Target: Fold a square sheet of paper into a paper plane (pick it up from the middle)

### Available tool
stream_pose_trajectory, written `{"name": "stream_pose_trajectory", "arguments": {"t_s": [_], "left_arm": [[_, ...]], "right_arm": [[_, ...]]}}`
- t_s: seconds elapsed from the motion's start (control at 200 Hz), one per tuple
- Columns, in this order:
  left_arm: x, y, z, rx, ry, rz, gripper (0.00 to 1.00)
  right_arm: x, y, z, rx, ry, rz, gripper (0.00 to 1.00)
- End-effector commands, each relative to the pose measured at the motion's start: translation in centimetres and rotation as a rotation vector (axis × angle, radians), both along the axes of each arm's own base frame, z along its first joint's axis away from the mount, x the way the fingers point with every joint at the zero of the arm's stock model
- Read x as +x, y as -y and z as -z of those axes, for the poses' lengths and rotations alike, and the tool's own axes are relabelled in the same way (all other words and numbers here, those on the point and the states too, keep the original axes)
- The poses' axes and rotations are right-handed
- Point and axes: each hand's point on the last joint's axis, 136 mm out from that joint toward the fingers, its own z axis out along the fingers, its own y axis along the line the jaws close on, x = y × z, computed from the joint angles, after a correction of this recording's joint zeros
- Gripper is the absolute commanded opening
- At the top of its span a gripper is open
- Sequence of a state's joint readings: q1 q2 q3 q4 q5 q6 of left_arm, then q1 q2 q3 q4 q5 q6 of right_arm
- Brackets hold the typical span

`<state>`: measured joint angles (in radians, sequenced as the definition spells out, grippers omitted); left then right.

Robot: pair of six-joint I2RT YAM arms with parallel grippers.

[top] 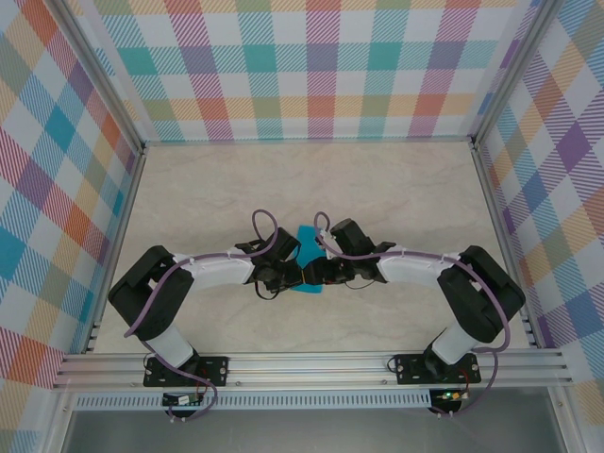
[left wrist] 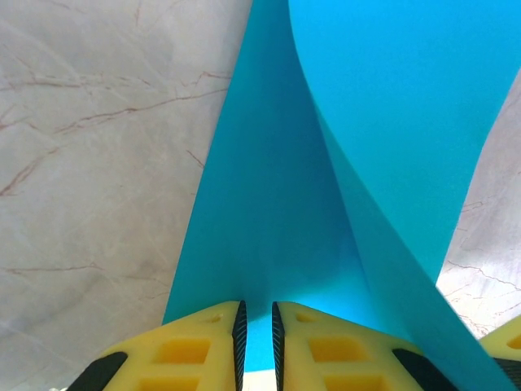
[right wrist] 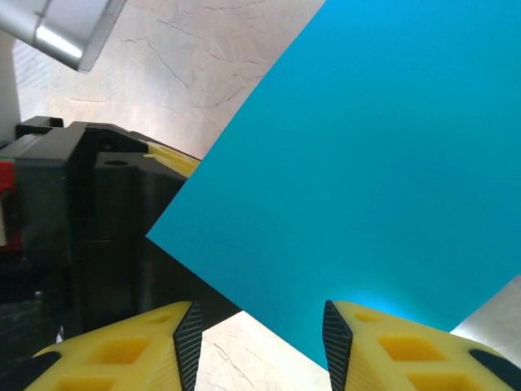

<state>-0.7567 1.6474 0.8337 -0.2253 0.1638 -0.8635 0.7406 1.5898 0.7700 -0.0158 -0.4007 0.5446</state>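
My left gripper (left wrist: 256,336) sits slightly open over the curling square sheet of paper (left wrist: 269,220). My right gripper (right wrist: 260,342) gapes wide at its edge.

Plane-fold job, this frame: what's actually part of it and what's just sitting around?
Part of the job:
- teal paper sheet, one flap curling up
- left gripper, slightly open over the sheet
- right gripper, open at the sheet's edge

Just surroundings:
- marble-look table
- plaid walls
- aluminium frame
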Motion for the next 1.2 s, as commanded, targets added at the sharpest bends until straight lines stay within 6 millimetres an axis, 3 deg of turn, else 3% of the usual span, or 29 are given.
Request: {"name": "stream_pose_trajectory", "arguments": {"t_s": [0.0, 0.295, 0.61, 0.88, 1.06, 1.195], "left_arm": [[0.2, -0.3, 0.1, -0.007, 0.006, -0.005, 0.18], [0.1, -0.4, 0.2, 0.000, 0.003, -0.002, 0.18], [0.0, -0.5, 0.4, 0.003, -0.002, 0.000, 0.18], [0.0, -0.5, 0.4, 0.005, -0.004, -0.001, 0.18], [-0.1, -0.5, 0.6, 0.007, -0.010, 0.000, 0.18], [-0.1, -0.6, 0.6, 0.013, -0.011, -0.002, 0.18]], "right_arm": [[1.1, -0.8, -0.9, 0.013, 0.035, 0.020, 0.43], [2.3, 0.2, -0.7, -0.052, 0.068, 0.089, 0.36], [2.8, -1.0, -1.2, -0.045, 0.056, 0.055, 0.34], [2.6, -1.3, -0.7, -0.050, 0.036, 0.036, 0.25], [2.7, -1.3, -1.1, -0.046, 0.042, 0.033, 0.13], [3.3, 0.0, -0.4, -0.145, 0.049, 0.059, 0.06]]}}
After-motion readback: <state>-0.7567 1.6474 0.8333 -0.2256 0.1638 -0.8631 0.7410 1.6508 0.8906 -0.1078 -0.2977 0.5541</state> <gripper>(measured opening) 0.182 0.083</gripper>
